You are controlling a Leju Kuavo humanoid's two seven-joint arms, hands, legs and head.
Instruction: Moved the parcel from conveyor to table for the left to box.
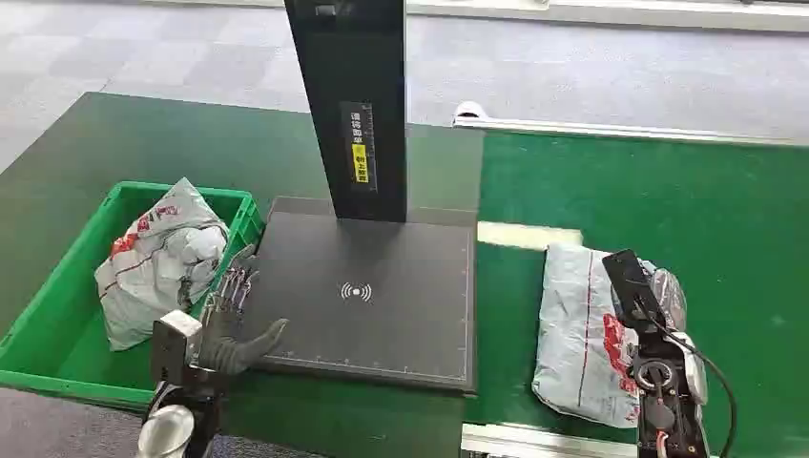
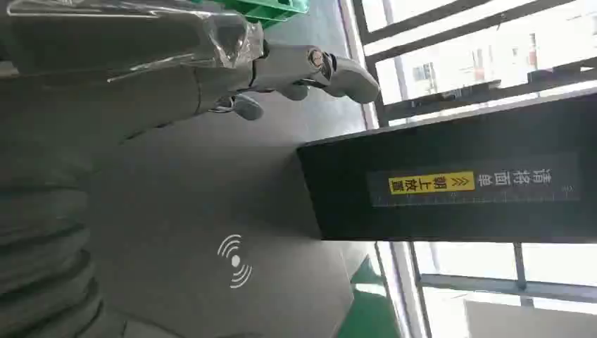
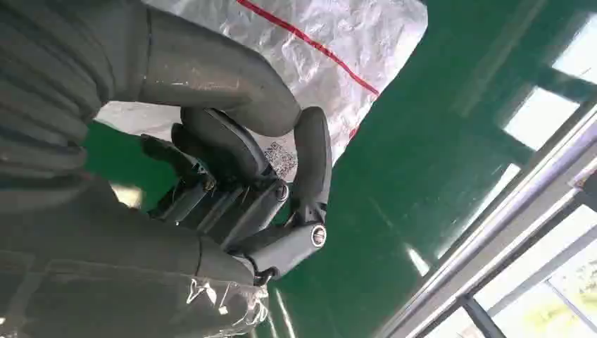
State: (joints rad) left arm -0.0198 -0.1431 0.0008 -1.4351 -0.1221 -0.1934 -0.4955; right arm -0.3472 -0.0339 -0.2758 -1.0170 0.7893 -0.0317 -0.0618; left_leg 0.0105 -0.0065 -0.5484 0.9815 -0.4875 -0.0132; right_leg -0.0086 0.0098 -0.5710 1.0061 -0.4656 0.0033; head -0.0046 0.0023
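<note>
— So, what does the parcel [image 1: 582,334] look like?
— It is a crinkled silver-grey plastic mailer with a thin red line and red printing. It lies flat on the green conveyor [image 1: 725,239], to the right of the dark scanner pad [image 1: 382,296]. In the right wrist view a small printed label shows on it, just behind the fingers [image 3: 313,155].
— Is the right hand [image 1: 658,315] holding it?
— It is on the parcel's right edge, fingers curled in against the wrinkled plastic. Whether they actually clamp the film I cannot tell; the wrist camera housing covers the hand from above, and the close view shows bent fingers in front of the bag, not the contact.
— And the left hand [image 1: 229,320]?
— Empty, fingers spread apart, held at the left edge of the pad, beside the green box [image 1: 57,305]. A second grey mailer [image 1: 157,262] with red print already sits in that box.
— What else is hard to see?
— The black post [image 1: 348,105] rising from the pad runs out of the top of the head view. Its yellow label is too small to read.
— Room to move?
— The pad's surface around the white wireless symbol is bare, and a pale strip lies between pad and parcel. Green conveyor stretches open beyond the parcel to the right, up to a white rail.
</note>
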